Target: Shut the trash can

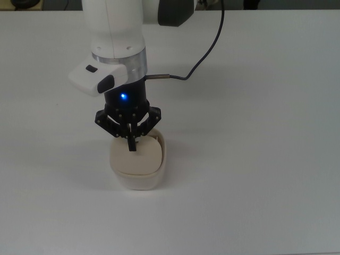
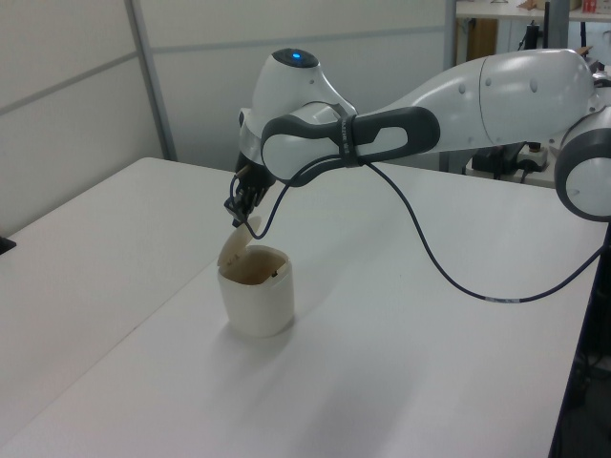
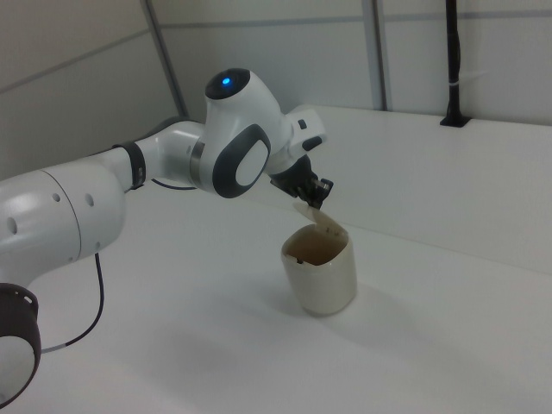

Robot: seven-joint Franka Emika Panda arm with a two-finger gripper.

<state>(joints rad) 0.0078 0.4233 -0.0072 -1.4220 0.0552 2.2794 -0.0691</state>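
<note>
The trash can is a small cream bin standing on the white table, also seen in the left view and the right view. Its lid is hinged at the rim and tilted about halfway down over the opening; it slants over the can's far rim in the right view. My gripper points down with its fingers shut together, the tip resting against the lid's upper face. It sits just above the lid in the left view and the right view.
A black cable trails from the wrist across the table behind the can. The arm reaches in from the left view's right. Wall panels stand behind the table in the left view.
</note>
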